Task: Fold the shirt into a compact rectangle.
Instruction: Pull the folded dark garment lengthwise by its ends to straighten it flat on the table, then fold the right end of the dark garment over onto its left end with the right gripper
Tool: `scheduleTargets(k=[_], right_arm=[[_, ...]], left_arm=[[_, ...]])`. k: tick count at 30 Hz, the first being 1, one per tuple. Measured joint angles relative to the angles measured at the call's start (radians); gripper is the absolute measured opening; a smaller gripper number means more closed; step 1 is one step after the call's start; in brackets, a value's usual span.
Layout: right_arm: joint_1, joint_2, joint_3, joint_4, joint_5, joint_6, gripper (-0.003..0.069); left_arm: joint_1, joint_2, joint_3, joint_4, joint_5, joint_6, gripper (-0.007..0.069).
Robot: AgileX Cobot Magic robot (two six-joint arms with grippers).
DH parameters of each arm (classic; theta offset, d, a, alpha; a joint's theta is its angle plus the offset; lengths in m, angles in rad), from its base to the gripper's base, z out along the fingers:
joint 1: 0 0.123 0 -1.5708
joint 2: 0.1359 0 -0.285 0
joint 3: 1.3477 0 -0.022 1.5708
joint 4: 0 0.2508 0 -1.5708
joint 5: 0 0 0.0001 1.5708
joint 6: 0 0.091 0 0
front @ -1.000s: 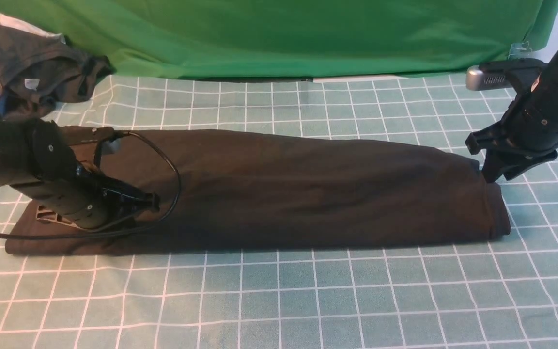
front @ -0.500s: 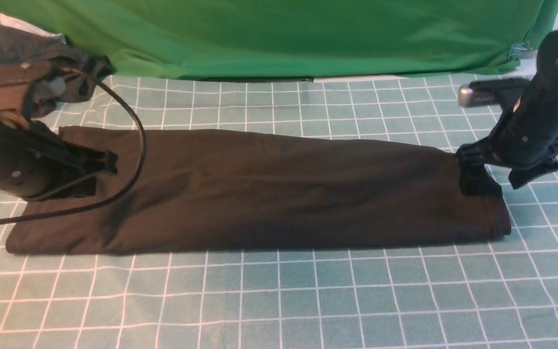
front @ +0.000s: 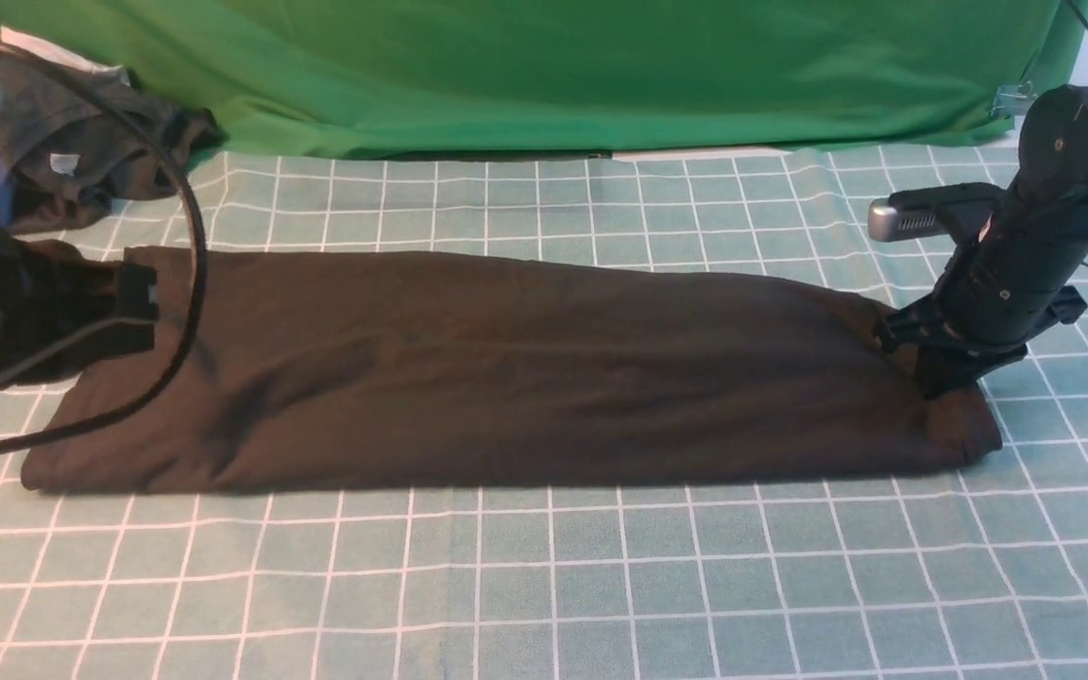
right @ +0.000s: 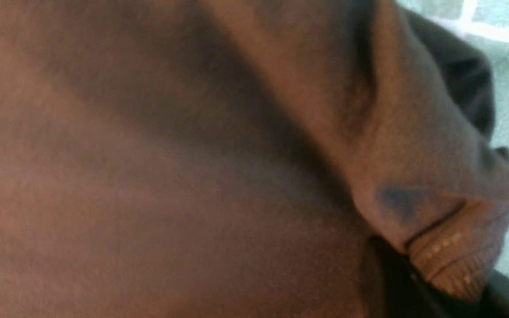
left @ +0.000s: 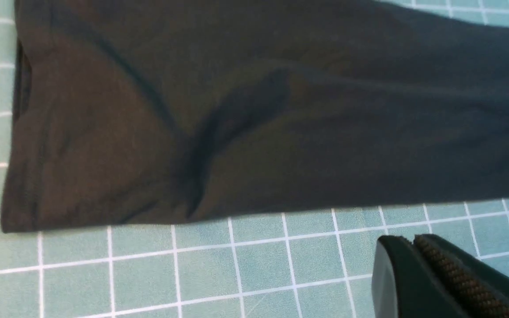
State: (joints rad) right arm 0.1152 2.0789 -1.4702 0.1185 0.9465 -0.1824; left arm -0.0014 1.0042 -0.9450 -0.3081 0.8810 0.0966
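We see the shirt point(front: 506, 368) folded into a long black band across the bench point(front: 544, 586); the right gripper point(front: 941, 382) pinches its right end. The left gripper point(left: 413, 240) has withdrawn leftward; it is shut and empty.

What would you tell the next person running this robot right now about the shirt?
The left pincer holds nothing and hangs over the checked cloth beside the shirt; it is shut.
The right pincer is pinching bunched fabric at the shirt's right end.
The shirt lies as a long narrow band across the cloth.
Done: the lengthwise folds. Left: probably folding the band end over end into a compact rectangle.
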Motion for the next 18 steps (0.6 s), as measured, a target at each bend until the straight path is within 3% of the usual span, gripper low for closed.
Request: scheduleTargets(k=[6,14,18], right_arm=[[-0.088,-0.042,-0.019,-0.046,0.162,-0.002,0.0071],[-0.281,-0.184,-0.019,-0.077,0.206,0.025,0.0071],[-0.318,-0.235,-0.024,-0.093,0.217,0.029,0.0071]], left_arm=[[0.000,-0.059,0.000,0.000,0.055,0.020,0.0000],[0.000,-0.139,0.000,0.000,0.077,0.029,0.0002],[0.000,-0.156,0.000,0.000,0.086,0.031,0.0004]])
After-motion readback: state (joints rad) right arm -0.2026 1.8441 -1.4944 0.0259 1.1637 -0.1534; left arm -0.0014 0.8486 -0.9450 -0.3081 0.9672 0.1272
